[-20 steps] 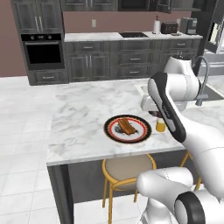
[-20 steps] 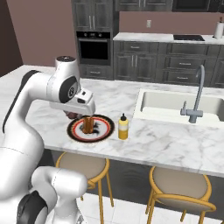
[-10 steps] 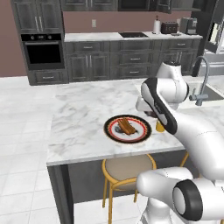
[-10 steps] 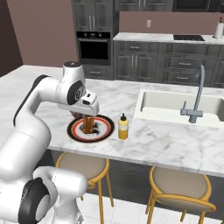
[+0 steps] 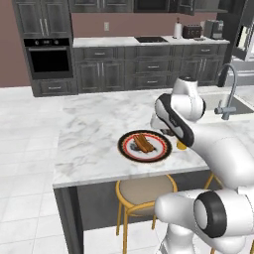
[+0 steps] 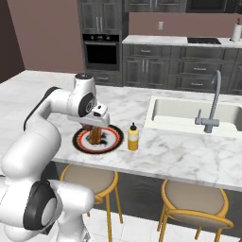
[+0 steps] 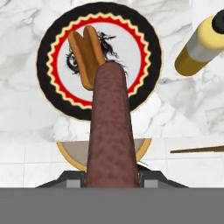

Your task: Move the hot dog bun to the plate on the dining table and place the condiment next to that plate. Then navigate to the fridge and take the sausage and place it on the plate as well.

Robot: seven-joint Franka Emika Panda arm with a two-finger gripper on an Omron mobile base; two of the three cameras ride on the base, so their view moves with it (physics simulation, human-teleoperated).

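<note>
Bun (image 7: 86, 54) on plate (image 7: 48, 39), upper centre of hand view; condiment (image 7: 199, 46) beside it, upper right. Gripper (image 6: 96, 133) clamps sausage (image 7: 111, 131) above plate; only release left.

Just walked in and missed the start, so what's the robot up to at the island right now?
The gripper holds a sausage over the plate on the marble island counter. The hot dog bun already lies on that plate, and the yellow condiment bottle stands upright just beside it, apart from the rim. The sausage has not yet been set down, so placing it on the plate looks like the step left.
</note>
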